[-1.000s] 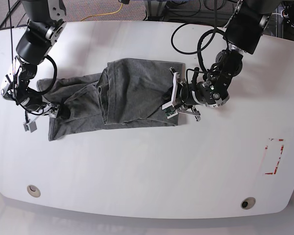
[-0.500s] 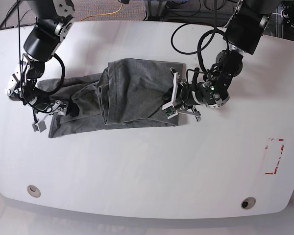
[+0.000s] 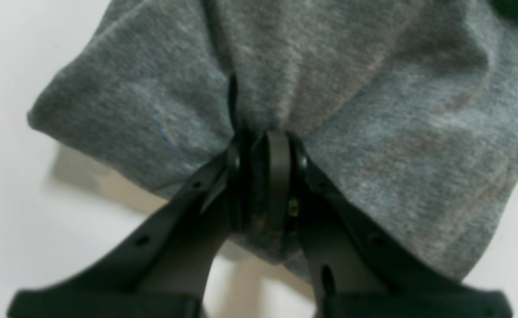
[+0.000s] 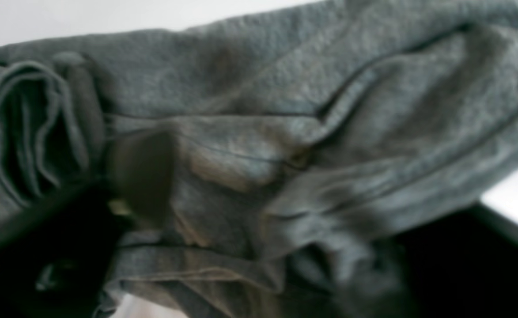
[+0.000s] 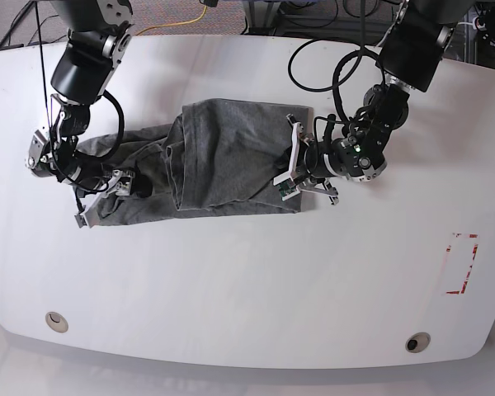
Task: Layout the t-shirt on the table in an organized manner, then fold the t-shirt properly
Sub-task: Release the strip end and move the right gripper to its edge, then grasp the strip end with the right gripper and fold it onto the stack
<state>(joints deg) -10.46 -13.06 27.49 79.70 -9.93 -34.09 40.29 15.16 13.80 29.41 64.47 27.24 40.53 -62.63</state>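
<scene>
Base view shows one t-shirt (image 5: 206,165) bunched mid-worktop (image 5: 247,272), far from the red tape rectangle (image 5: 462,264), neither laid flat nor folded; the left gripper (image 3: 263,145) has its jaws pinched on a hem fold; the right gripper (image 5: 120,186) has its jaws spread around gathered cloth, grip unclear; two arms.

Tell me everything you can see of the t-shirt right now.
The t-shirt is heather-grey knit, lying bunched and partly folded across the far middle of the white table, with layered folds and visible hems at one end. The left gripper is shut on a pinch of fabric at one edge, puckering it. At the other end the right gripper straddles rumpled layers with its jaws apart; whether it grips is unclear.
</scene>
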